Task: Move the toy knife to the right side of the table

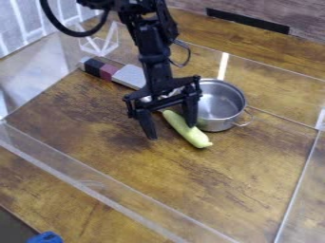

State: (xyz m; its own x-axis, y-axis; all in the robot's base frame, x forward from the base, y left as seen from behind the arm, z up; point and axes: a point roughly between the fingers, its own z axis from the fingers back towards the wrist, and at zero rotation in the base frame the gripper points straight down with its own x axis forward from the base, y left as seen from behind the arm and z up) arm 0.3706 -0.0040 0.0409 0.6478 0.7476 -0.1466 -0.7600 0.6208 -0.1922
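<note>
The toy knife (188,131) is a flat grey slab with a red-and-black end, lying at the back left of the dark wood table. A slim yellow-green stick lies slantwise just left of the steel pot. My gripper (170,124) hangs straight down over the stick's upper end, open, with one finger (150,127) to the stick's left and the other (191,116) on its right, beside the pot. Nothing is held. The arm hides most of the stick's silver end.
A round steel pot (214,104) stands right of the yellow-green stick, close to the right finger. Low clear acrylic walls (76,171) edge the tabletop.
</note>
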